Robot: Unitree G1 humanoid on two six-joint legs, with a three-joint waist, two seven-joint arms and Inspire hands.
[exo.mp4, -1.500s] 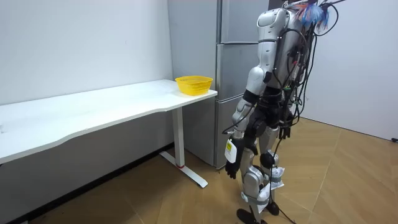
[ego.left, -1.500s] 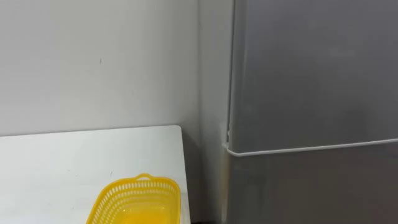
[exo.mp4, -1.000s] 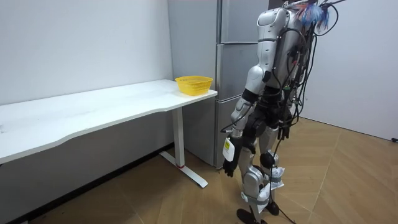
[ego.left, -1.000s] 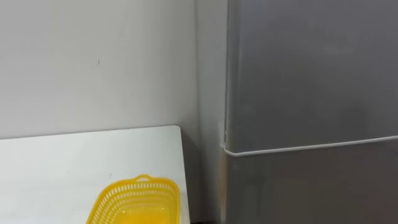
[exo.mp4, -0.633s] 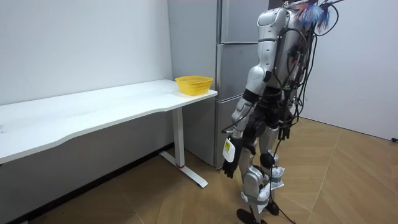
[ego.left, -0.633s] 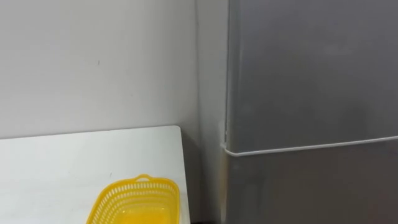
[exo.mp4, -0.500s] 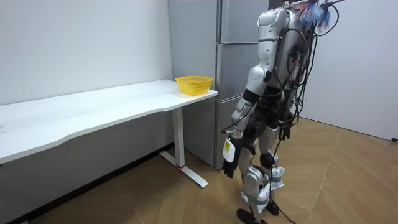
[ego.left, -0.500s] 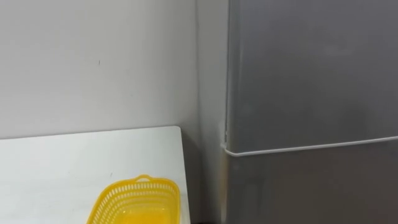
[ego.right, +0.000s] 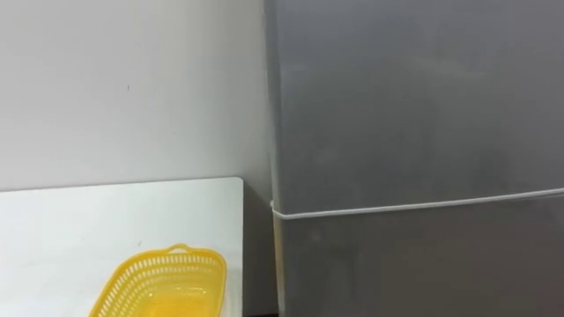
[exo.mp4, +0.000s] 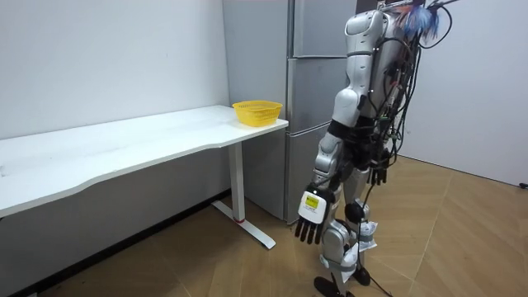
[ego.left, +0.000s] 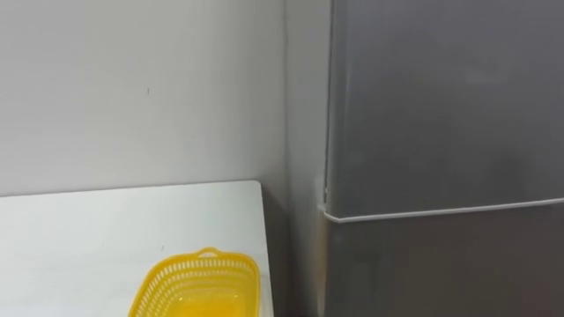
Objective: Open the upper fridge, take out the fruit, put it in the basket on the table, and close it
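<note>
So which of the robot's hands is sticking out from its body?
Its left hand: it's held out from the leg, fingers spread, while the right hand hangs close by the hip.

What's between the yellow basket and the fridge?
Nothing stands there. In the left eye view, the basket sits near the table edge, then a narrow bare gap before the fridge.

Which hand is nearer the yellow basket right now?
Left. The left hand hangs open toward the table, below the yellow basket; the right hand sits by the far hip.
</note>
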